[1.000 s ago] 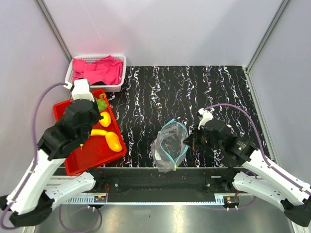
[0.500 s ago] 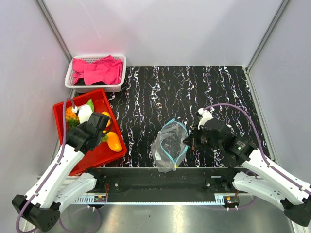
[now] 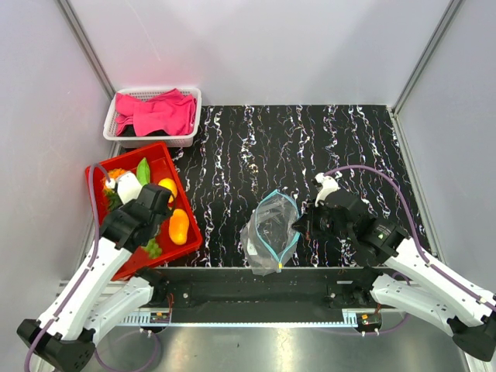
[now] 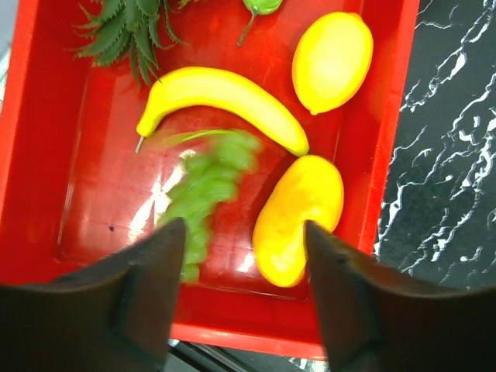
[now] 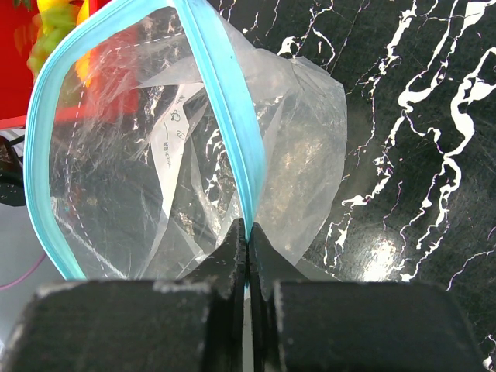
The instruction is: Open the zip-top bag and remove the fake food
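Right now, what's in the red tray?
Banana, lemon, orange oval, a blurred green piece, spiky leaves. Overhead, the left arm covers part of the tray.

Zip-top bag (image 5: 139, 170): thin clear plastic, crinkled, glinting along the creases. Its zip strip is light blue, smooth and opaque.

Tray (image 4: 101, 201): red plastic, glossy, with white glare on its floor.

Banana (image 4: 225, 97) and mango (image 4: 298, 217): smooth, shiny plastic. Lemon (image 4: 333, 60): smooth, with a softer sheen. Green piece (image 4: 209, 186): blurred, finish unclear.

Counter (image 3: 310, 147): black with white marble-look veining, slight gloss.

Far left, basket (image 3: 155, 140): white plastic lattice. Cloth (image 3: 159, 112) in it: pink, soft, matt.

Left gripper (image 4: 244, 229) and right gripper (image 5: 246, 232): jaws dark, matt, plastic-looking.

Near sheet (image 3: 248, 349): dull grey metal.
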You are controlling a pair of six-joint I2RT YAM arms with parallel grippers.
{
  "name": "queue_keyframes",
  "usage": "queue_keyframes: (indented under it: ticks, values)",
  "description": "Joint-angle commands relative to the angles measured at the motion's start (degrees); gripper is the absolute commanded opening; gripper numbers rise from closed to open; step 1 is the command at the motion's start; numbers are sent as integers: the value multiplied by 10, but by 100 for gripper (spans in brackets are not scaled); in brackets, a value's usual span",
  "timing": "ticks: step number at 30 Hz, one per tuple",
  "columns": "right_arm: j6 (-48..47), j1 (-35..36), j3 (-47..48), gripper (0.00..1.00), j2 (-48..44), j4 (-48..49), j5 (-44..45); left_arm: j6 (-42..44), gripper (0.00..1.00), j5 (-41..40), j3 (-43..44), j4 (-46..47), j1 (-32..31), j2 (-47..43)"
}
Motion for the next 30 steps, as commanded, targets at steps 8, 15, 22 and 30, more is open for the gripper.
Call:
queue_keyframes:
  ticks: [8, 15, 22, 30]
  values:
    - [-39, 3, 125, 0, 10, -83, 124, 119, 94, 123, 31, 110, 3, -42]
    - [-102, 3, 217, 0, 49, -164, 269, 140, 95, 355, -8, 229, 3, -28]
    - [-178, 2, 289, 12, 224, -154, 397, 127, 99, 541, -37, 356, 1, 8]
    - [-172, -5, 386, 95, 388, -109, 319, 136, 99, 610, -29, 395, -26, -8]
